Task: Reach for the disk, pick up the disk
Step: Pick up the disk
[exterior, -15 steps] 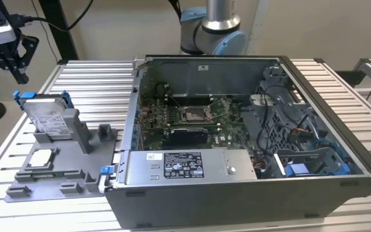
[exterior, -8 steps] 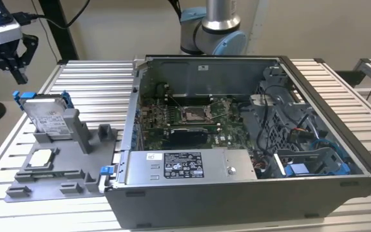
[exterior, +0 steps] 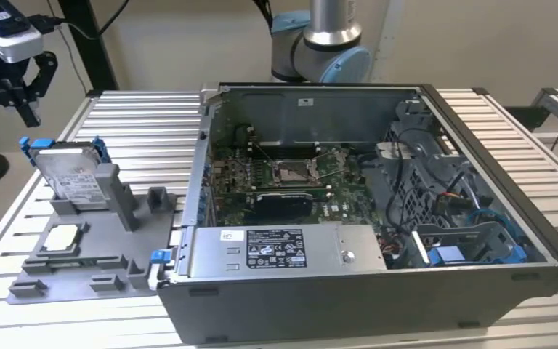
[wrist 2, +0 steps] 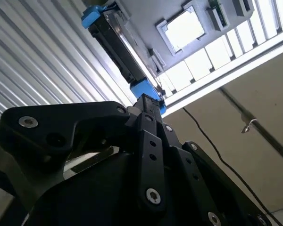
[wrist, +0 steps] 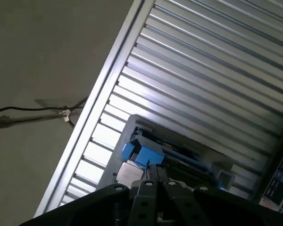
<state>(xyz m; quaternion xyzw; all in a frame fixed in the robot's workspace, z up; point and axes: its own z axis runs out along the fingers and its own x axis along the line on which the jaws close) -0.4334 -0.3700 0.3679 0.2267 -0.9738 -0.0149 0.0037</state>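
The claw (exterior: pixel 27 110) hangs with its fingers drawn together, gripping nothing. The disk (exterior: pixel 70 174) stands on edge in a grey holder (exterior: pixel 95 273) below it, well apart. A metal drive is likely stiff, fairly heavy, smooth-faced and sensitive to knocks. It looks best held across its flat faces near the upper edge, not by the blue bracket (exterior: pixel 29 144), which is plastic and may flex.

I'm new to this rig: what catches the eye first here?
The open computer case dominates the middle of the exterior view, its motherboard bared. At that view's left, the disk stands on edge in a grey tray, blue bracket around it, and the gripper hangs above, apart from it.
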